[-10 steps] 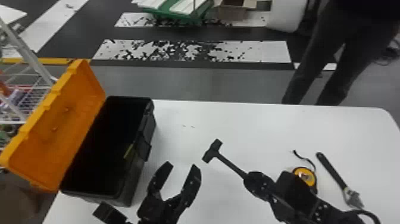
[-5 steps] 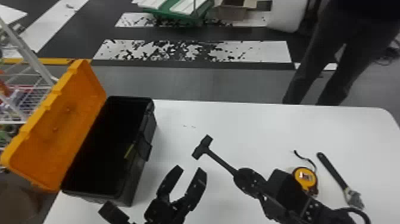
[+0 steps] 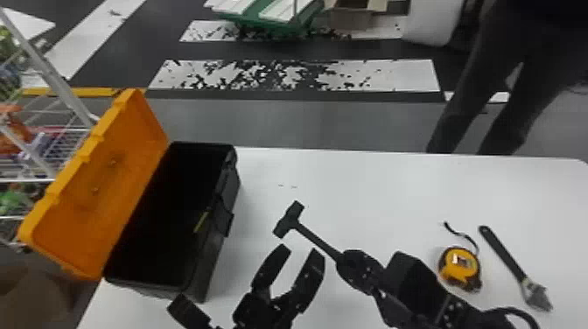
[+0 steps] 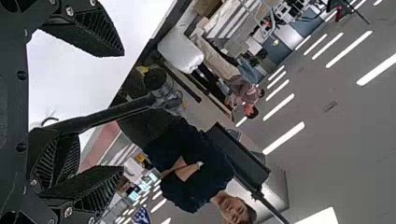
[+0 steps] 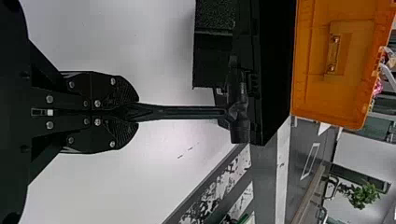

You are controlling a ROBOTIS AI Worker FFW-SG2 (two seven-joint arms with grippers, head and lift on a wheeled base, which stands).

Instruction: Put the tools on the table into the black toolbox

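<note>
Right tool (image 3: 343, 262): closed around the hammer's (image 5: 238, 109) handle (image 5: 187, 112), near its end
Left tool (image 3: 299, 251): wide open, empty
Hammer: above the worktop (image 3: 393, 188), nearer its left edge
Handling: stiff, probably head-heavy; mid-handle hold would balance better

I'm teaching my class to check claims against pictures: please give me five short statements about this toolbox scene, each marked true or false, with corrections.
1. The right gripper holds the hammer by its handle. True.
2. The tape measure lies on the table. True.
3. The adjustable wrench is on the robot's left of the tape measure. False: it is on the right.
4. The orange lid of the toolbox is closed. False: it stands open.
5. The left gripper has its jaws open. True.
</note>
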